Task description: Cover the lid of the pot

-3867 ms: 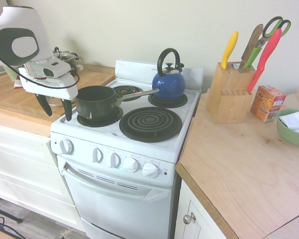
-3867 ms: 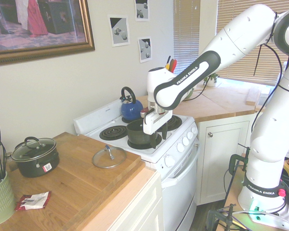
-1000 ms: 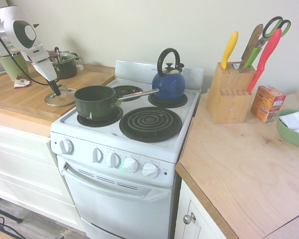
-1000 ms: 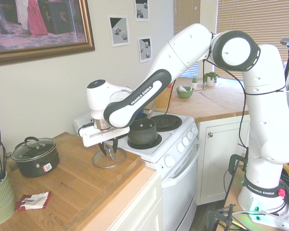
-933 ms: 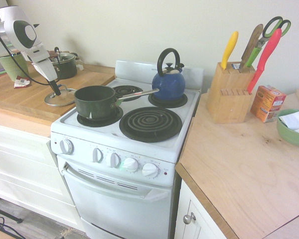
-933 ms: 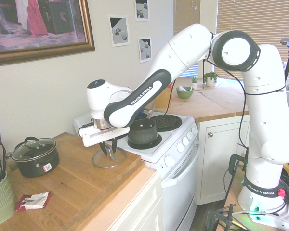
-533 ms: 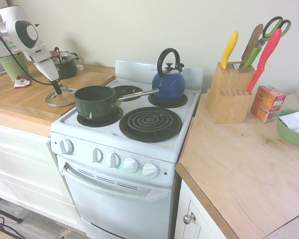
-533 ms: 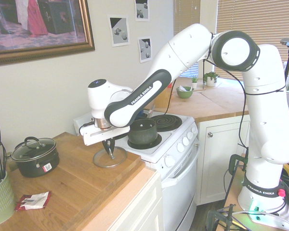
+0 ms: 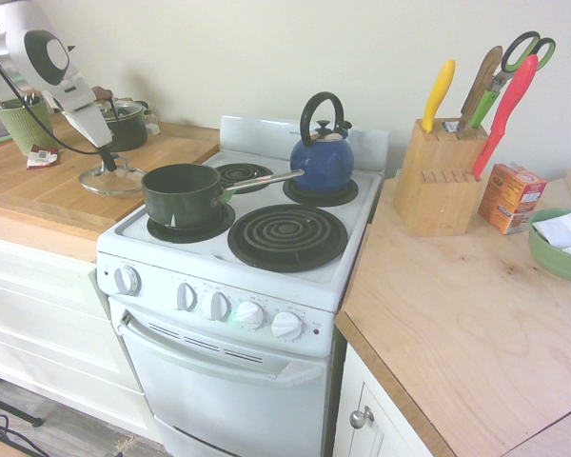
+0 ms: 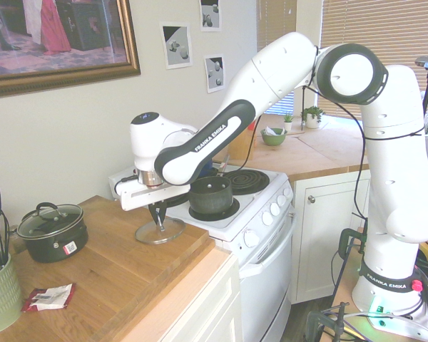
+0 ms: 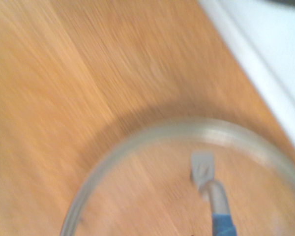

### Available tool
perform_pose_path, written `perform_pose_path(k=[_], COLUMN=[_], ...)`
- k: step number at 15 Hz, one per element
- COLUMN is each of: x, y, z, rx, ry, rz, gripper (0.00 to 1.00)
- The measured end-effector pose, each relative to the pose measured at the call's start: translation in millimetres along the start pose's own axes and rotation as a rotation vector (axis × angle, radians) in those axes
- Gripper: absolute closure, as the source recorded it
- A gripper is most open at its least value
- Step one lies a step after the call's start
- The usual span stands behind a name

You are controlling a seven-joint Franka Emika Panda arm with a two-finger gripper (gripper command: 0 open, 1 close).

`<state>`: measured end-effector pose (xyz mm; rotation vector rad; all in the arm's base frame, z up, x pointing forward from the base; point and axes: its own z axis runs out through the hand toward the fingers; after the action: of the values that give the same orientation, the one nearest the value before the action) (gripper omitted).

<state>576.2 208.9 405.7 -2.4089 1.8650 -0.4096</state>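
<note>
Butcher-block counter (image 10: 121,274) runs up to the white stove (image 9: 266,276), and the lid (image 10: 160,230) hangs just over the counter's end beside the stove's edge, its rim tilted and clear of the wood. The gripper (image 10: 158,216) has its fingers closed on the lid's knob — in the wrist view the glass rim (image 11: 152,135) arcs across blurred wood, with the stove's white edge in one corner. The pot (image 9: 183,194) sits on the stove's front burner nearest the counter, open-topped, its silver handle reaching toward the blue kettle (image 9: 322,152) on a rear burner. Between lid and pot lies only the counter's edge and the stove's rim; the air above the pot is open. The large front coil (image 9: 287,234) next to the pot is bare. On the counter's far side stand a dark two-handled pot (image 10: 51,231) with its own lid and a green utensil holder (image 10: 0,292) — both well apart from the lid. The arm arches from its base over the stove, forearm sloping down to the counter, hand pointing steeply downward.
</note>
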Motion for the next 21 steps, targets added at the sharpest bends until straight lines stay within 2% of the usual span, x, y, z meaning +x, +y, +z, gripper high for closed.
perform_pose_path(k=[4, 8, 13, 21], x=[19, 67, 147, 186], y=[3, 11, 31, 105], z=[-64, -95, -102, -76], rx=[0.093, 0.135, 0.139, 0.11], ry=[0.009, 0.029, 0.054, 0.082], rz=[0.011, 0.063, 0.136, 0.174], gripper=[1.0, 1.0, 1.0, 1.0])
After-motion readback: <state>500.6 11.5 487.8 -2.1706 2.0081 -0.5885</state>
